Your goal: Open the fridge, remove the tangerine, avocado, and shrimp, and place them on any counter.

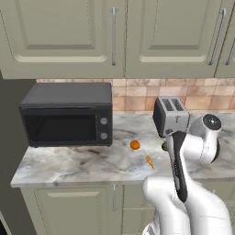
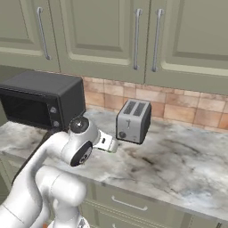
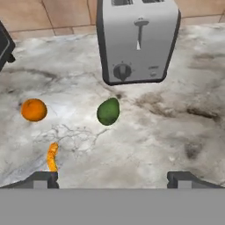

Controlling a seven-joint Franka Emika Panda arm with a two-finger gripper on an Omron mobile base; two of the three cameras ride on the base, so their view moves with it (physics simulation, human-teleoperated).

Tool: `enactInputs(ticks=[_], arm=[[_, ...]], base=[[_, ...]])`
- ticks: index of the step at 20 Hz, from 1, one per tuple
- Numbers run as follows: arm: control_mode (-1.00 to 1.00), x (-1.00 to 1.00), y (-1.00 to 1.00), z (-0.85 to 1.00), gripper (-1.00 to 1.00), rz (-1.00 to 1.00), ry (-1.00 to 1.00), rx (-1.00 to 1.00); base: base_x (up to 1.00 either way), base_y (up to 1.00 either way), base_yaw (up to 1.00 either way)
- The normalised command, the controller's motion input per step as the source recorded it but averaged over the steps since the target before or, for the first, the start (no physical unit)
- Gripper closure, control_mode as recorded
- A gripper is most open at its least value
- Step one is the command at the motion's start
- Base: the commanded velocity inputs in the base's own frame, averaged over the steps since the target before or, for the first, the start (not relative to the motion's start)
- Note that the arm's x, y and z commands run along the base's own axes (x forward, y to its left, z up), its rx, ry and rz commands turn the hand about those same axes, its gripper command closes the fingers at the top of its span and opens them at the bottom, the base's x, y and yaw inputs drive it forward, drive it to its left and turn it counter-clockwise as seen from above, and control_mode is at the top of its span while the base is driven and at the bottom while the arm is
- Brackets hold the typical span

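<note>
On the marbled counter (image 3: 154, 136) lie all three foods, none of them touching. The round orange tangerine (image 3: 34, 110) is at the left, the dark green avocado (image 3: 108, 111) sits in front of the toaster, and the thin curved shrimp (image 3: 52, 156) lies nearest the hand. My gripper (image 3: 113, 179) hovers above the counter, open and holding nothing, its fingertips (image 3: 42, 178) wide apart. From the left base camera the tangerine (image 1: 134, 145) and shrimp (image 1: 149, 161) lie left of my arm, which half hides the avocado (image 1: 164, 147). The fridge is out of view.
A silver toaster (image 1: 170, 115) stands against the tiled wall just behind the avocado. A black microwave (image 1: 69, 114) takes up the counter's left end. Sage-green cabinets hang above. Bare stone stretches to the right of the toaster (image 2: 132, 119).
</note>
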Motion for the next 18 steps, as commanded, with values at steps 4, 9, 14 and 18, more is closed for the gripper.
enactInputs(ticks=[4,9,14,18], arm=[[-1.00,-1.00,0.60,0.18,-1.00,0.01,0.00,0.00],[-1.00,-0.96,1.00,0.28,-1.00,0.14,0.04,0.00],[-1.00,-0.82,1.00,0.25,-1.00,0.20,0.06,0.00],[-1.00,-0.64,1.00,0.10,-1.00,0.20,0.04,-0.04]], base=[[0.00,0.00,0.00],[0.00,0.00,0.00],[0.00,0.00,0.00],[0.00,0.00,0.00]])
